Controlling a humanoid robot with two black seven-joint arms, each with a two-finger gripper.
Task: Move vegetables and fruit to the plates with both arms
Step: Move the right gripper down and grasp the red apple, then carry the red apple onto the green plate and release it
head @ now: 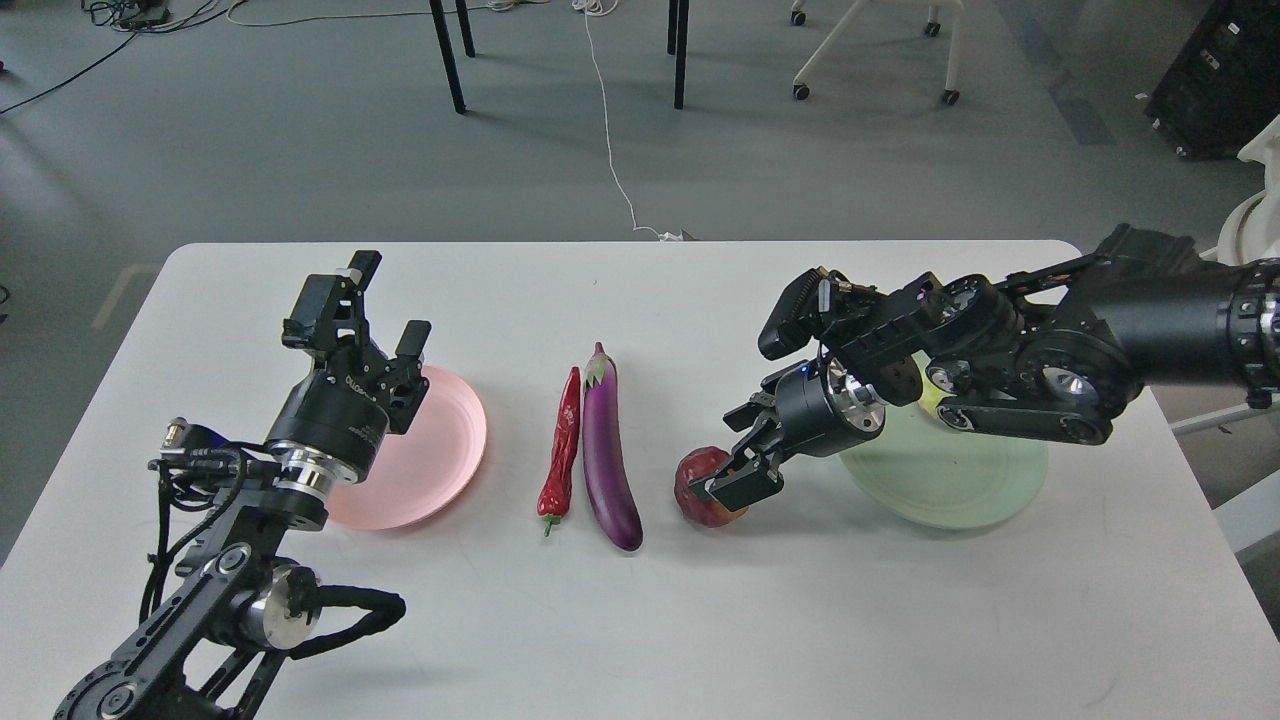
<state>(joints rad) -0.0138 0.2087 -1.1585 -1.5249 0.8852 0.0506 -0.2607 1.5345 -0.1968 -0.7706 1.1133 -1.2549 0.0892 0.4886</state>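
While the white table (900, 620) carries everything, only two containers sit on it: a pale pink plate (440, 470) toward the left side and a pale green plate (950, 485) toward the right. No food shows on the visible part of the pink plate; its left part is hidden behind the left arm. The left gripper (370, 320) hangs over that plate's left edge with its two fingers spread apart and nothing between them. The green plate is partly covered by the right arm; at its far rim a small patch of the pale yellow-green fruit (932, 396) peeks out between the arm's links, so that fruit appears to lie on the plate, though most of it is hidden.

Between the two plates, three items lie directly on the tabletop. The red chili pepper (560, 450) and the purple eggplant (608, 460) lie side by side, lengthwise, the eggplant's cap pointing away from the robot and the chili's toward it, touching or nearly touching along their lengths. Right of the eggplant and apart from it sits the dark red fruit (705, 480), just left of the green plate.

The right gripper (735, 472) reaches down and leftward to that dark red fruit, its fingers parted and placed at the fruit's right side, one above and one lower in front. Whether they press on the fruit cannot be told.
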